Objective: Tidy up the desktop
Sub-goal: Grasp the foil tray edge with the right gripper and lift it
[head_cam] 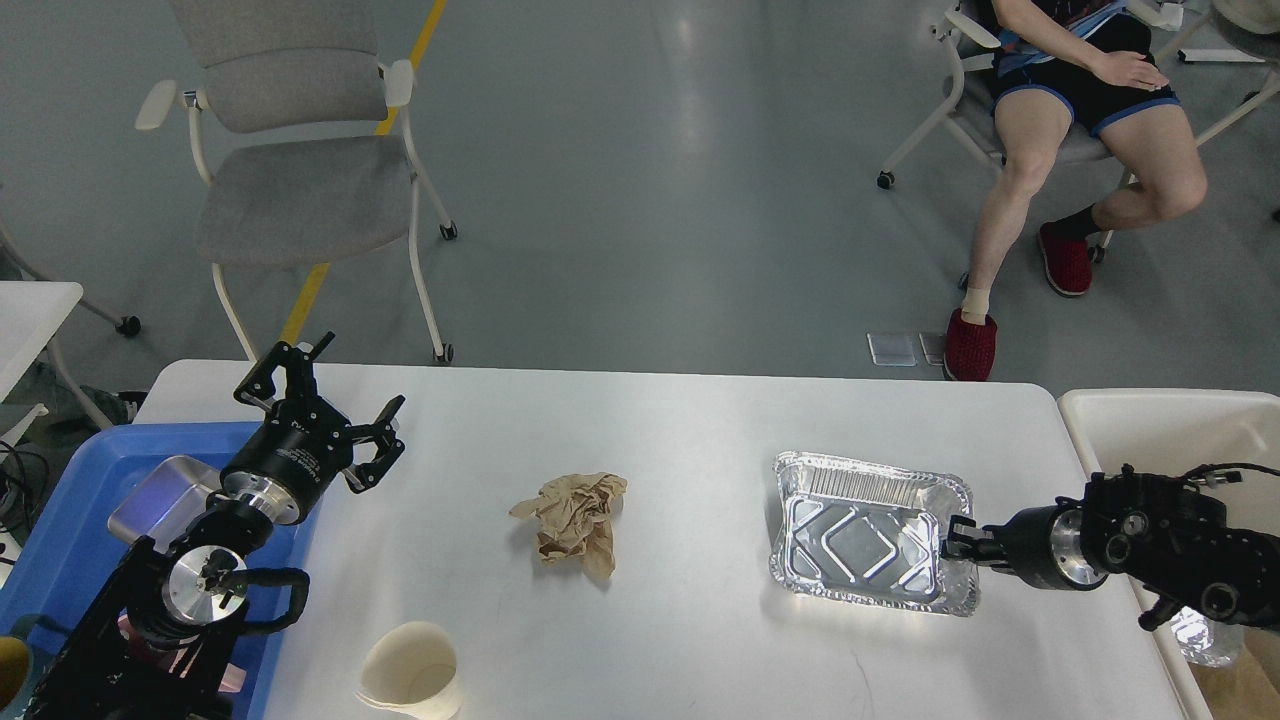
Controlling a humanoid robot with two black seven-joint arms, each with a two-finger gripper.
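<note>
Right gripper [958,545] touches the shiny rectangular aluminium foil tray [868,532] on the white desktop [690,430]; its finger spacing is unclear. Left gripper [325,400] hovers spread wide.

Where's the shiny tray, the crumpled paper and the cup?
foil tray [860,535]: head view, on its ribbed bottom.
crumpled brown paper [573,520]: head view, middle of the wad.
paper cup [410,672]: head view, inside its open mouth.
</note>
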